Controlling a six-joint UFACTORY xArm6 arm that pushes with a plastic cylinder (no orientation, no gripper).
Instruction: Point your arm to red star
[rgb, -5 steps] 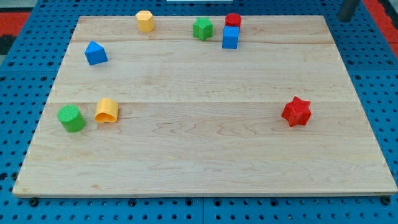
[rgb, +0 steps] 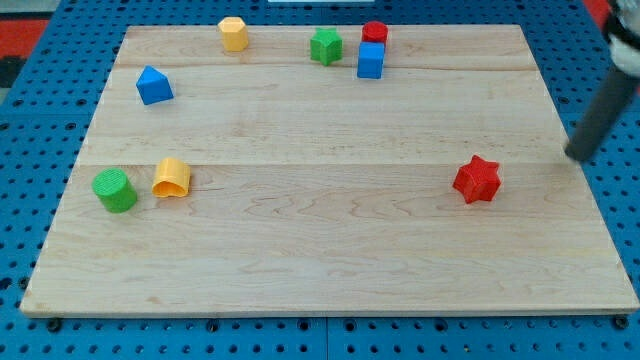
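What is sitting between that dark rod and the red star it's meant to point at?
Nothing visible. My tip is at the board's right edge, to the view's right of the red star, with only bare wood between them. The other blocks lie far off.

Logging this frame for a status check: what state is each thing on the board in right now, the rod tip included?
my tip: on the board's right edge, right of the red star, apart from it
red star: alone, untouched
blue cube: touching the red block behind it
red block: behind the blue cube
green block: free
yellow block: free
blue block: free
green cylinder: upright
orange block: beside the cylinder
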